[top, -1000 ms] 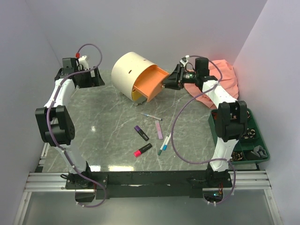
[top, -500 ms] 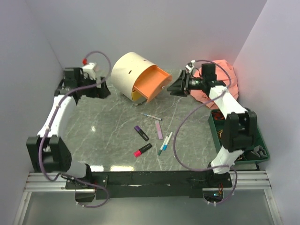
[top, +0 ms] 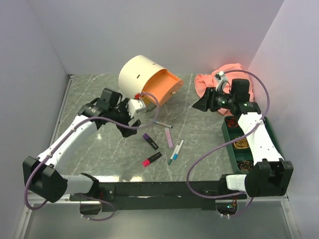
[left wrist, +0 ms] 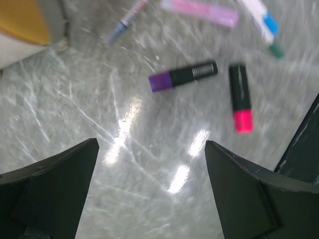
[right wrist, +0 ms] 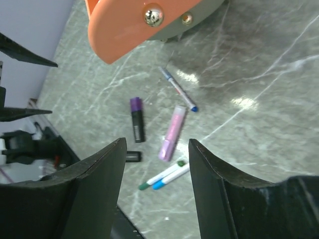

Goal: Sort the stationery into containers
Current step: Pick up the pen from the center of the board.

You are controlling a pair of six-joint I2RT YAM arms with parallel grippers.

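The left fingers are spread wide and the right ones part open, with nothing between them. The left gripper (top: 129, 113) hangs just in front of the cream drum cabinet (top: 134, 74), above the table (top: 99, 144). The right gripper (top: 199, 103) is well apart from the orange drawer (top: 162, 87). That drawer stands pulled out, its inside showing as plain orange. The yellow drawer (left wrist: 20, 20) sits below it.

The purple highlighter (top: 150, 141), pink-black highlighter (top: 152, 159), lilac marker (top: 169, 138), two white pens (top: 175, 152) and thin pen (top: 160, 123) lie loose on the table. The green tray (top: 231, 144) holds coiled items.

Half a second ago the left gripper was just left of the drum cabinet and the right gripper was at the drawer's knob (right wrist: 153, 15). The stationery has not moved.
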